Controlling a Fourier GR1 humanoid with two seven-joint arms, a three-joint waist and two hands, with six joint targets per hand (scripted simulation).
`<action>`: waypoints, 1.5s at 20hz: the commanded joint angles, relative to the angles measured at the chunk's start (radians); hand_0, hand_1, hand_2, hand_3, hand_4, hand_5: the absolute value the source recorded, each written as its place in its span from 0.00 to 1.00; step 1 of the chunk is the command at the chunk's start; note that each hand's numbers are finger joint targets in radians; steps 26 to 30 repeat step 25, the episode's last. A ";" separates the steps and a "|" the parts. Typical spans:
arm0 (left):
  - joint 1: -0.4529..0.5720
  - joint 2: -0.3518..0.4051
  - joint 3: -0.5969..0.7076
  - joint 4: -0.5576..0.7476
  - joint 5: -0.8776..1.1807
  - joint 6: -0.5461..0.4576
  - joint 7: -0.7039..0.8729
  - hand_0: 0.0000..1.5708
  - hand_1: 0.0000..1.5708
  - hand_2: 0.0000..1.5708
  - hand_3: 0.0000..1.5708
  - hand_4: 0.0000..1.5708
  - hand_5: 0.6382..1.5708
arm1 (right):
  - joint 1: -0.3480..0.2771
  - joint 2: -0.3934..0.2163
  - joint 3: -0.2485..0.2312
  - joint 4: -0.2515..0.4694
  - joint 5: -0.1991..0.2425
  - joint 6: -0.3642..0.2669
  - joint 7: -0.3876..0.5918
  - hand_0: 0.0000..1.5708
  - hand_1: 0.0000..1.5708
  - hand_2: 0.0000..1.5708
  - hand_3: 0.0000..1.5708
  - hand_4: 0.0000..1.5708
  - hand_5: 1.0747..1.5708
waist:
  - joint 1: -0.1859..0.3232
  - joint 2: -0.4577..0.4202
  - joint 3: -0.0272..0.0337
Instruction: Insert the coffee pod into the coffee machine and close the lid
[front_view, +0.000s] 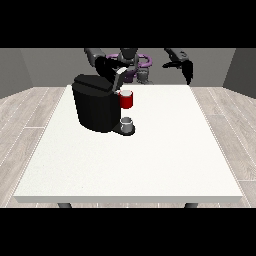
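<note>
The black coffee machine (95, 107) stands on the white table (150, 160), left of centre. At its front sits a red pod holder (126, 100), and above that the grey lid (120, 76) is tilted up. A small grey cup (127, 123) rests on the machine's base below the holder. The hand at the view's left (106, 66) is over the machine's top, right at the lid. The hand at the view's right (188, 70) hangs in the air beyond the table's far right corner, fingers relaxed and pointing down, holding nothing. I cannot make out the coffee pod.
The robot's torso (131, 62) is behind the table's far edge. Wooden floor surrounds the table on both sides. The white tabletop stretches towards the camera in front of the machine and to its right.
</note>
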 joint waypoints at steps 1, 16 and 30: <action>-0.028 0.007 0.018 0.023 0.014 0.026 0.030 0.00 0.00 0.00 0.00 0.12 1.00 | -0.020 -0.003 0.029 -0.010 0.015 0.043 0.024 0.00 0.00 0.00 0.00 0.04 1.00 | -0.024 -0.026 0.0003; 0.045 -0.058 -0.080 -0.083 0.004 0.018 -0.011 0.00 0.00 0.00 0.00 0.12 1.00 | 0.003 0.097 0.062 0.021 0.057 0.011 -0.084 0.00 0.00 0.00 0.00 0.08 1.00 | 0.000 -0.092 0.0006; 0.139 -0.039 -0.035 0.010 -0.011 0.045 -0.078 0.00 0.00 0.00 0.00 0.12 1.00 | 0.386 0.122 0.249 -0.124 -0.137 -0.053 -0.195 0.00 0.00 0.00 0.00 0.10 1.00 | -0.111 -0.200 0.0006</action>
